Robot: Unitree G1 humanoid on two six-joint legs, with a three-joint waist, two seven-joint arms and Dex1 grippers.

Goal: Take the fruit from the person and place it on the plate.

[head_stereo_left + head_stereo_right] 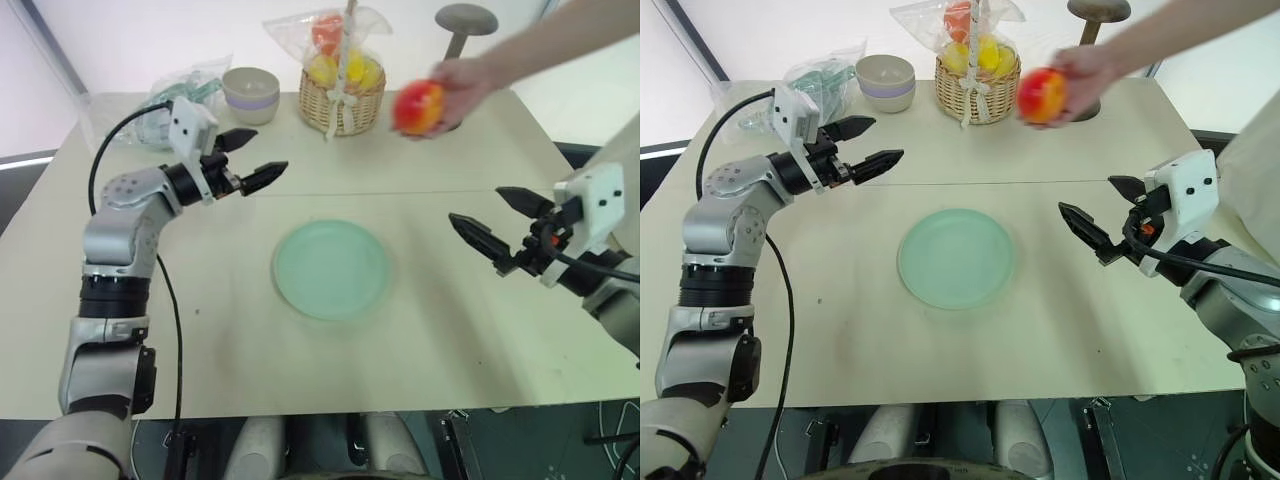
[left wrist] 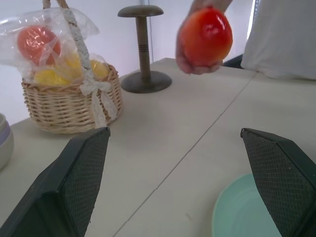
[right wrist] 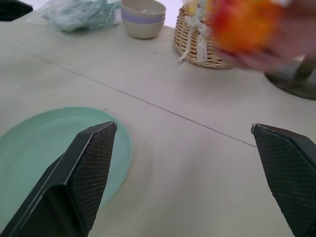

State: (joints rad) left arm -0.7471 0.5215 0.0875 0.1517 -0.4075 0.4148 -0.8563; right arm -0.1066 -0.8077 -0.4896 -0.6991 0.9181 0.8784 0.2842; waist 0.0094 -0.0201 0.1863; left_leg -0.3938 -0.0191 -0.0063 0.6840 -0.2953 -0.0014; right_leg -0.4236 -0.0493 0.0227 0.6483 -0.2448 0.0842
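lab-like: bare table [image 1: 450, 330], white walls

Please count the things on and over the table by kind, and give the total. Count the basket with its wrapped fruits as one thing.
Loose fruit, held over the table by the person's hand: 1
Plate, mint green: 1
Bowls: 2
Wicker basket with wrapped fruits: 1
Plastic bag with greenish contents: 1
Wooden stand: 1
Total: 7
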